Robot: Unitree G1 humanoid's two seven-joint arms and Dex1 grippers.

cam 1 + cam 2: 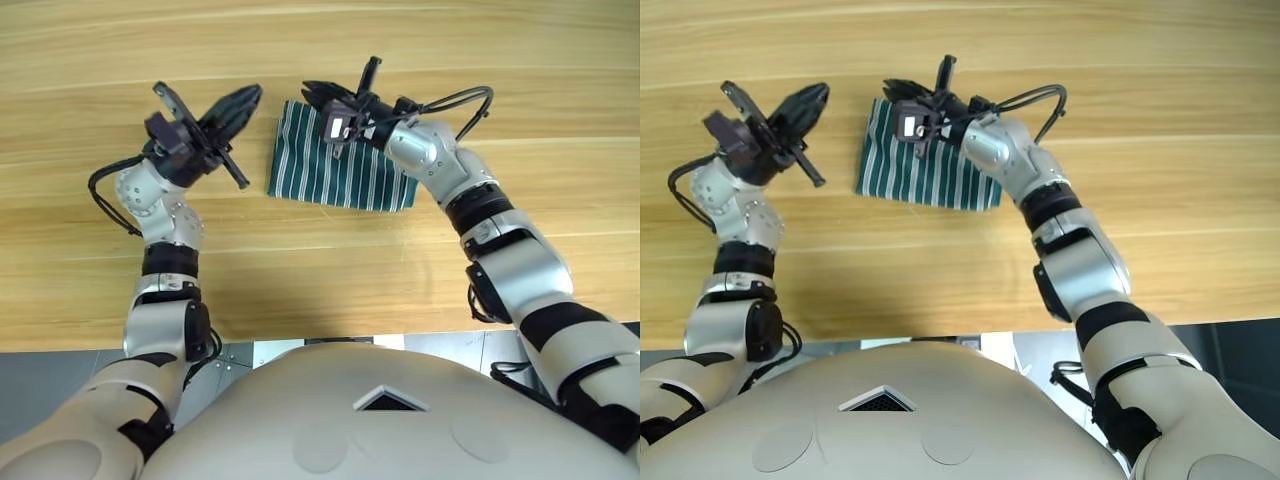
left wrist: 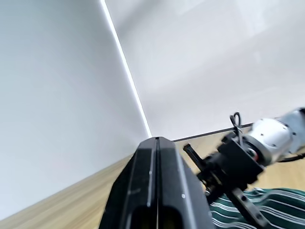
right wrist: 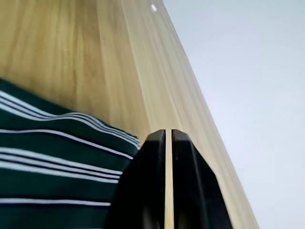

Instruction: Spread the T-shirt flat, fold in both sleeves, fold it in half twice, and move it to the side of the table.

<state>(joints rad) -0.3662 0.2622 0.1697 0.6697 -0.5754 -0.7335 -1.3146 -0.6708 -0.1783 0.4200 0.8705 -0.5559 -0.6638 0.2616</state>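
Left eye view looks down on a light wooden desk (image 1: 300,280) with the T-shirt (image 1: 340,170) lying near its middle. The shirt is dark green with thin white stripes and is folded into a small, compact rectangle that sits flat on the wood.

The right pincer (image 1: 318,94) is at the shirt's far edge, over the corner on the robot's left. In the right wrist view its 2 fingers (image 3: 143,191) are drawn together with only a thin slit between them. Nothing is gripped, and the striped cloth (image 3: 47,176) lies just beside the tips. The tips do not touch the fabric.

The left pincer (image 1: 240,103) is just to the left of that same corner, apart from the shirt. It is tilted so that its wrist camera looks toward a pale wall. In the left wrist view its 2 fingers (image 2: 138,191) are pressed fully together and empty, with a patch of the striped shirt (image 2: 271,210) beyond them.
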